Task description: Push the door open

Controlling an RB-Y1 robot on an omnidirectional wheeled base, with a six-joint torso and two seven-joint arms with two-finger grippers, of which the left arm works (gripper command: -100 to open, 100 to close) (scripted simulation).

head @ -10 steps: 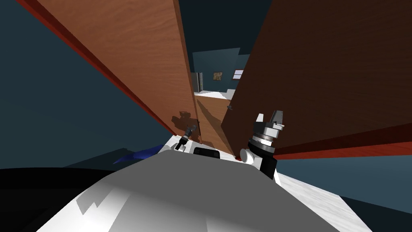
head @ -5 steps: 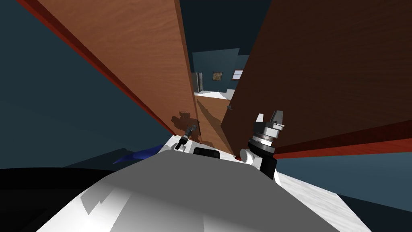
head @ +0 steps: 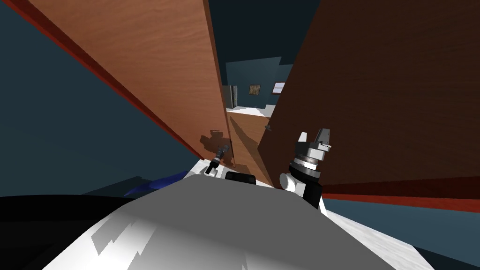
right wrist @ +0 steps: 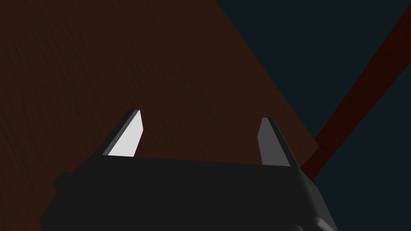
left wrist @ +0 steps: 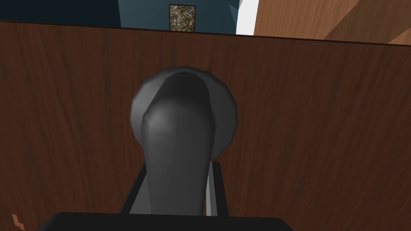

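Note:
My left gripper (left wrist: 176,190) is shut on a dark grey lever handle (left wrist: 180,128), one finger pressed to each side of it. The handle sits on a brown wooden door (left wrist: 321,120), whose edge runs just beyond it. In the head view the left gripper (head: 221,152) is low at the edge of a lighter wood panel (head: 154,70) and casts a shadow on it. My right gripper (head: 315,136) is open with nothing between its fingers. It points at a dark brown panel (head: 375,93), which also lies behind that gripper (right wrist: 200,136) in the right wrist view.
Between the two panels a narrow gap (head: 248,101) opens onto a room with blue walls, a white floor and a small picture (head: 255,89). Red trim (head: 403,201) runs under the dark panel and another strip (head: 93,70) runs beside the lighter one. Dark blue walls flank both sides.
The dark brown panel on the right now spreads lower and wider, and the red strip under it has tipped downward. The whole head view has shifted slightly. Both arms hold the same pose.

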